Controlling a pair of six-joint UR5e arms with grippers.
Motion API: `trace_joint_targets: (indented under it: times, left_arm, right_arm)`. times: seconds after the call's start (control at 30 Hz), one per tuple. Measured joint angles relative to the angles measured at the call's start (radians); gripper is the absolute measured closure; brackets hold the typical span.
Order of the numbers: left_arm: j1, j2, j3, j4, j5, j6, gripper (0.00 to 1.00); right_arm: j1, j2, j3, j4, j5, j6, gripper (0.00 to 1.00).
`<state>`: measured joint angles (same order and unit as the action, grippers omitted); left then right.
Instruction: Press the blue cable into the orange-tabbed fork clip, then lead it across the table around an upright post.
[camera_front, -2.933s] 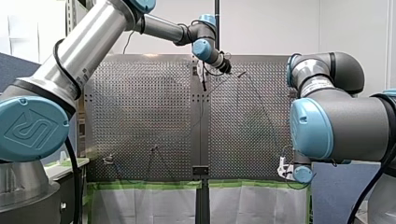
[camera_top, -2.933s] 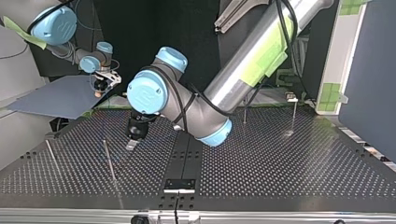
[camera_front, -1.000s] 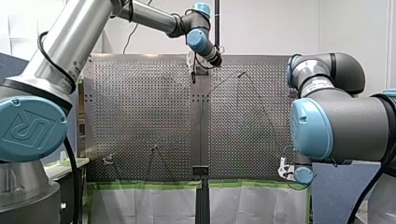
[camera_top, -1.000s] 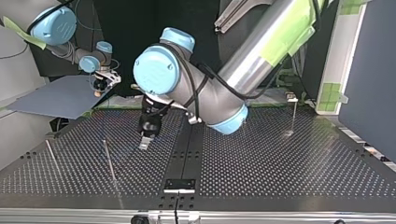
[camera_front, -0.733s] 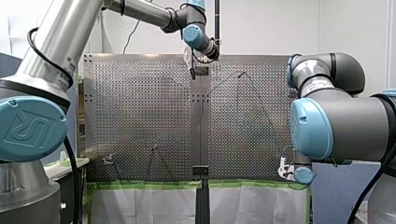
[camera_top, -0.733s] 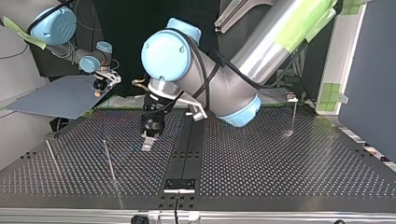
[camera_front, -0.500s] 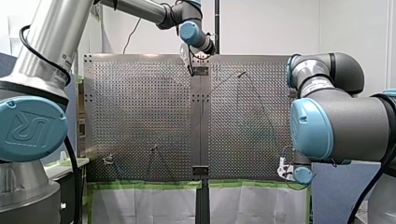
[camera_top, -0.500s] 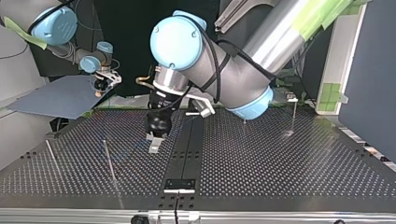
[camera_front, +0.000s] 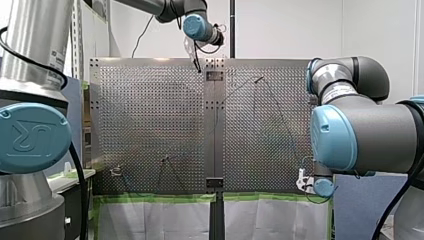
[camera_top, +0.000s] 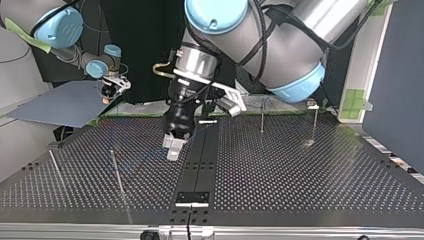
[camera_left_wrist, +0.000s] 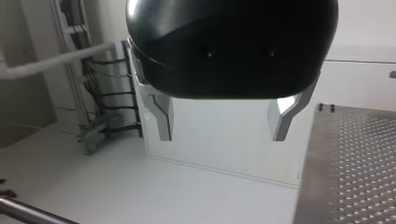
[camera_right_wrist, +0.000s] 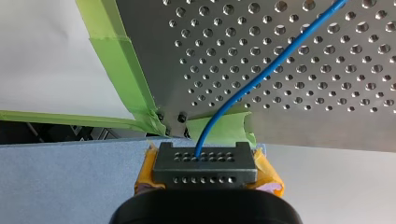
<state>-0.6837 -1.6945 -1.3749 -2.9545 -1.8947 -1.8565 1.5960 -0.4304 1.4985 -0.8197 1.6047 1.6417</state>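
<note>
Our right pincer (camera_right_wrist: 204, 157) is closed on the blue cable (camera_right_wrist: 261, 77). Its yellow pads (camera_right_wrist: 267, 171) sit on either side of the dark block where the cable goes in. The pincer is just off a corner of the bench (camera_right_wrist: 327, 107), beside strips of green tape (camera_right_wrist: 121, 70). In the front view this is the near right corner. From the grip the cable runs slantwise away over the perforated plate and out of the right wrist view.

Our left pincer (camera_top: 172, 149) hangs over the far middle of the bench, pointing out over the far edge, clear of the plate. In the top view it is just left of the dark centre strip (camera_top: 197, 165). The left wrist view shows its two metal fingers (camera_left_wrist: 161, 116) spread wide with nothing between them.

In the top view a thin upright post (camera_top: 116, 172) stands on the plate to the left of that pincer, well apart from it. A faint blue line lies on the plate between the two. Two more posts (camera_top: 262, 117) stand on the right half, close to the arms' side of the bench.
</note>
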Motion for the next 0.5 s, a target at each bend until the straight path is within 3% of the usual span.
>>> trace_joint_targets:
  times: [0.37, 0.5]
  left_arm:
    - [0.005, 0.108, -0.108, 0.108, -0.002, -0.009, 0.00]
    - [0.005, 0.147, -0.147, 0.147, -0.022, -0.015, 0.00]
  right_arm:
    - [0.000, 0.000, 0.000, -0.004, 0.000, 0.000, 1.00]
    - [0.000, 0.000, 0.000, -0.004, 0.000, 0.000, 1.00]
